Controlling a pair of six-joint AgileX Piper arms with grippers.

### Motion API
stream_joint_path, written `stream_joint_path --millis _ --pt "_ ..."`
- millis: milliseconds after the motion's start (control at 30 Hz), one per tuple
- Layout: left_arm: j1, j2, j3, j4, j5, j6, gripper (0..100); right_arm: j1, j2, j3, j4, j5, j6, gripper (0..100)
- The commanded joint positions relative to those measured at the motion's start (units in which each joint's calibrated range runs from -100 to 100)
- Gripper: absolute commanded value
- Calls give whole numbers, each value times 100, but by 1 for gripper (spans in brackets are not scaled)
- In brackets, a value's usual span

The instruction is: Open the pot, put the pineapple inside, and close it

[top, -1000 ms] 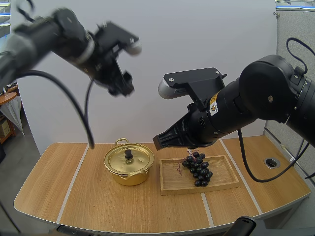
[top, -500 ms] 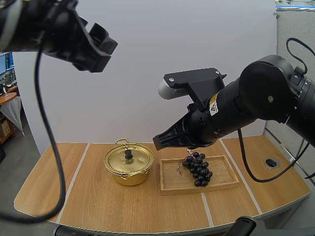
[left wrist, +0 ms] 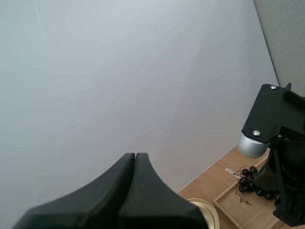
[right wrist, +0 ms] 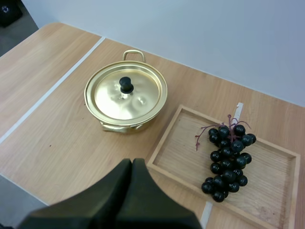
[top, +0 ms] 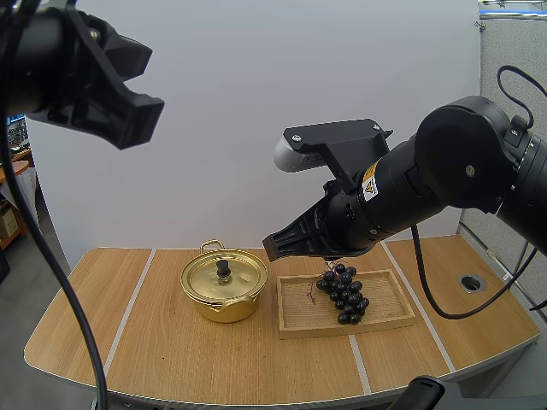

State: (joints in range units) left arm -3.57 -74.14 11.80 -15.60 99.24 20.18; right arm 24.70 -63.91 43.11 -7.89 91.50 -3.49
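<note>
The lidded pot (right wrist: 126,93) lies to the left of the nearer right gripper (right wrist: 132,162), which is closed and empty. The grapes (right wrist: 228,157) rest on the wooden tray (right wrist: 271,191) at the pot's 3 o'clock. The left gripper (left wrist: 135,156), also closed, hangs farther off.

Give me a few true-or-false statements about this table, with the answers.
1. The lid sits on the pot. True.
2. The grapes lie inside the pot. False: they lie on the tray beside it.
3. The right end effector is shut on nothing. True.
4. The left end effector holds the lid. False: it is shut on nothing, well above the table.
</note>
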Motion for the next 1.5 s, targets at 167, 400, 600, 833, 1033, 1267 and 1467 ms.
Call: stream_joint_path --millis 167,400,600,833,1033,1267,1467 --pt "-17 -1087 1764 -104 -1635 -688 0 -886 -427 11 -792 -1294 473 0" --pt "-17 -1855 3036 -104 -3495 -1272 0 -1288 -849 11 -2111 -1368 1636 0" --pt "-17 -2372 3712 -88 -4306 -1531 0 -1596 -1418 11 -2651 -1325 2289 0" --pt "42 -2586 4101 175 -4965 -1891 0 -1698 -2423 11 -2666 -1598 2340 0" --pt "239 -2586 4484 660 -5215 -2716 0 -1760 -3199 11 -2878 -2089 2340 0" --pt "373 -2586 4824 686 -5494 -2967 0 -2092 -3609 621 -2785 -2666 2340 0" --pt "373 -2586 4837 701 -5538 -2933 0 -2473 -3609 1328 -2686 -3713 2479 0"
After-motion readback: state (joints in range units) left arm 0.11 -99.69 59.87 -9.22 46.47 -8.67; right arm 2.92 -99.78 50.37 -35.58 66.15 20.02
